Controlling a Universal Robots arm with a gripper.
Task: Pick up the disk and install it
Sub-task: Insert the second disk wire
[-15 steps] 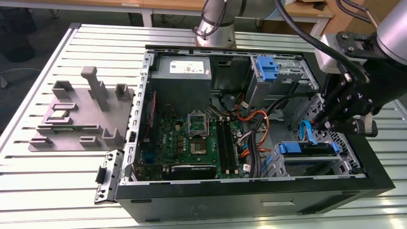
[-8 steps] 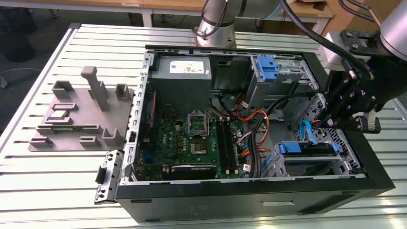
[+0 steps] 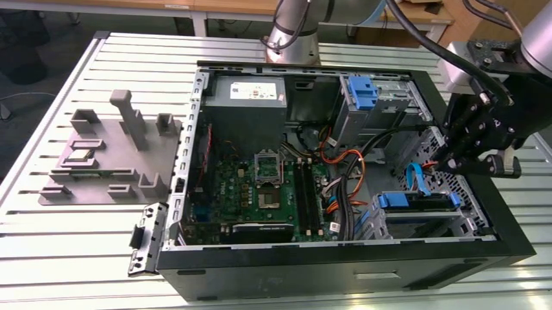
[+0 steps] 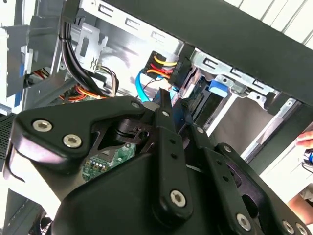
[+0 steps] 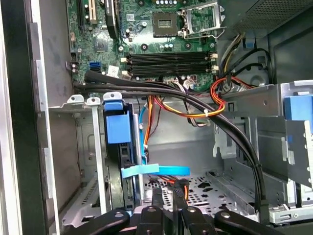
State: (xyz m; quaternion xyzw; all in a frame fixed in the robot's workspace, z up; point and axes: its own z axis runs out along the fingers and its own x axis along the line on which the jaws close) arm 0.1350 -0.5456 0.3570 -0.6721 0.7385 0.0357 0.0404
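Gripper fingers look closed on nothing above the case, my disk already seated in its bay.

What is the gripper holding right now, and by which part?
Nothing is held. The gripper hangs above the edge of the open computer case, fingertips close together near the blue cable. The disk sits in its bay, apart from the gripper.

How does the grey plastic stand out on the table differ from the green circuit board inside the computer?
The grey stand lies outside the computer case on the slatted table; the green circuit board sits inside the case. The stand is one plain colour with upright posts; the board is flat, crowded with chips, slots and cables. Both lie flat.
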